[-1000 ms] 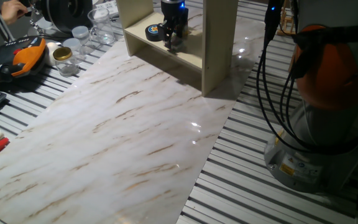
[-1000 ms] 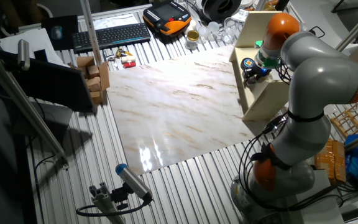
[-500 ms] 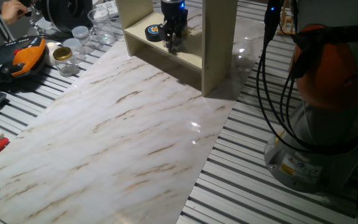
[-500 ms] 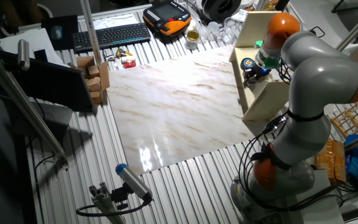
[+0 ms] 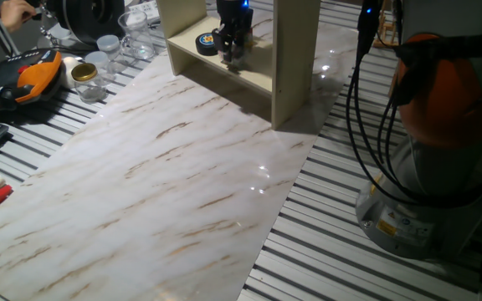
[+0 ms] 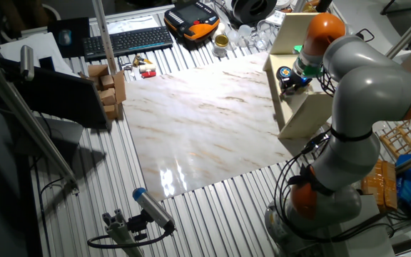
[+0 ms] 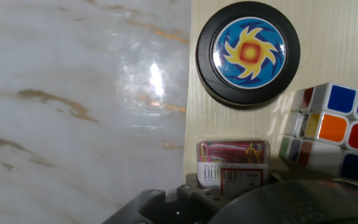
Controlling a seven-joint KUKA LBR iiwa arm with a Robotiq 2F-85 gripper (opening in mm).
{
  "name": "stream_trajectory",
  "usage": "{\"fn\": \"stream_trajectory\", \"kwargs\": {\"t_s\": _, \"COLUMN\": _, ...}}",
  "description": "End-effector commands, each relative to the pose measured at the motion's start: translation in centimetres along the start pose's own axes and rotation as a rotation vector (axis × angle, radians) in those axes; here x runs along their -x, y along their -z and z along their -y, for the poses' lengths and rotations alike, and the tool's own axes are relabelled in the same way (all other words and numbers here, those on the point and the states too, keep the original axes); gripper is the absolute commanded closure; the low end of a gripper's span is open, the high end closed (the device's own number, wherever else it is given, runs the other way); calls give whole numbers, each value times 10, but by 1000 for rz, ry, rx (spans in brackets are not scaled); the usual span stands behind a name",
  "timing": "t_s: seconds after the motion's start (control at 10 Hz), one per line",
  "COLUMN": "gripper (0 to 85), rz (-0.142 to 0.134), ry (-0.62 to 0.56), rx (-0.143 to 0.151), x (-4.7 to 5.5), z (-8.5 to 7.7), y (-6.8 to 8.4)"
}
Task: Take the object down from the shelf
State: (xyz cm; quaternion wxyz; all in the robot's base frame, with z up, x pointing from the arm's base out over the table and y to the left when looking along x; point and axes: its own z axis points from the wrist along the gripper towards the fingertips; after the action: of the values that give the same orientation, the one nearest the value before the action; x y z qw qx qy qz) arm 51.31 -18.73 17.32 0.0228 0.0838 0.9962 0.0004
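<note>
The beige shelf (image 5: 295, 58) stands at the table's far end and also shows in the other fixed view (image 6: 302, 114). On its lower board (image 7: 241, 134) lie a black disc with a blue and yellow sun (image 7: 248, 53), a Rubik's cube (image 7: 331, 130) and a small clear box of coloured paper clips (image 7: 232, 162). My gripper (image 5: 231, 52) reaches down into the shelf bay beside the disc (image 5: 205, 40). In the hand view the box sits right at the gripper, its near edge hidden by the hand. The jaws look closed on it.
The marble tabletop (image 5: 166, 184) lies in front of the shelf. Left of it are jars (image 5: 107, 46), an orange and black device (image 5: 32, 75) and a keyboard (image 6: 127, 39). The shelf's upright panels stand close on both sides of the gripper. The arm's base (image 5: 442, 125) is at the right.
The gripper has barely moved inside the shelf bay. Nothing else has moved.
</note>
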Motion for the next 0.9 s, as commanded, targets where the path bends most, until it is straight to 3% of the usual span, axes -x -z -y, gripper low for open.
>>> {"fn": "stream_trajectory", "kwargs": {"t_s": 0.0, "gripper": 850, "rz": -1, "ry": -3, "rx": 0, "x": 0, "z": -2, "y": 2}}
{"fn": "stream_trajectory", "kwargs": {"t_s": 0.3, "gripper": 850, "rz": -1, "ry": -20, "rx": 0, "x": 0, "z": -18, "y": 10}}
{"fn": "stream_trajectory", "kwargs": {"t_s": 0.5, "gripper": 850, "rz": -12, "ry": -33, "rx": 2, "x": 0, "z": -38, "y": 19}}
{"fn": "stream_trajectory", "kwargs": {"t_s": 0.8, "gripper": 850, "rz": -8, "ry": -40, "rx": 6, "x": -3, "z": -62, "y": 20}}
